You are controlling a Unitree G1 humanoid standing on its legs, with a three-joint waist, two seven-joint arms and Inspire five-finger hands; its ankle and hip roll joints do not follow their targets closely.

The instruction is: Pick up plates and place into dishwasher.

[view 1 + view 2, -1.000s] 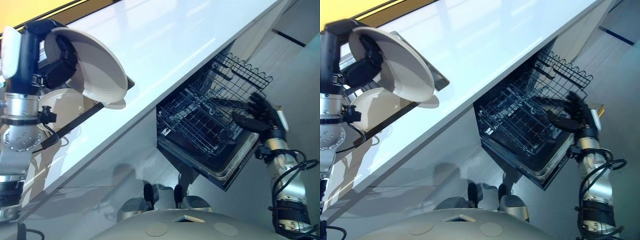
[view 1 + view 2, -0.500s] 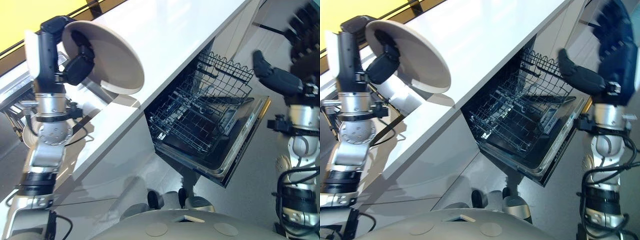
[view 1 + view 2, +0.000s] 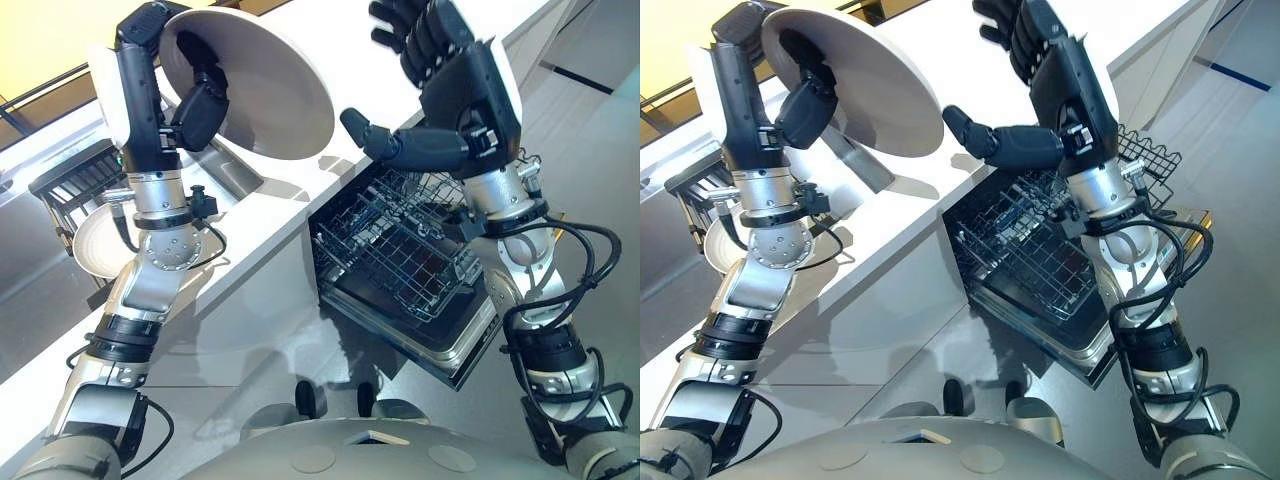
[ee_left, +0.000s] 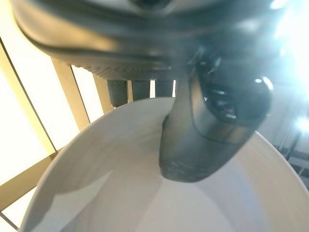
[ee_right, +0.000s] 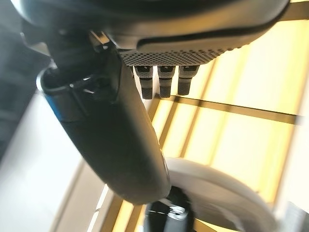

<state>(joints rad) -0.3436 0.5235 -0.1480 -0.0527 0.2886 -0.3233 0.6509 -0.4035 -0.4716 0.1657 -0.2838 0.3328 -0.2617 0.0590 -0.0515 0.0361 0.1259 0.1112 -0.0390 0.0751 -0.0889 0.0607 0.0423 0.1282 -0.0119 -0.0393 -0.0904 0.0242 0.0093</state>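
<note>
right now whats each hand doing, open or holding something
Left hand: shut on the white plate, thumb on its inner face, held up above the counter.
Right hand: open, fingers spread, holding nothing.

- The rack (image 3: 400, 255) stands pulled out under the counter (image 3: 300, 205) edge, its wire top open from above.
- The right hand (image 3: 450, 90), fingers spread, hangs over the counter edge above the rack.
- The left hand (image 3: 185, 95) holds a plate (image 3: 265, 85) over the counter's left part.
- A second plate (image 3: 95, 245) lies past the counter's left edge.
</note>
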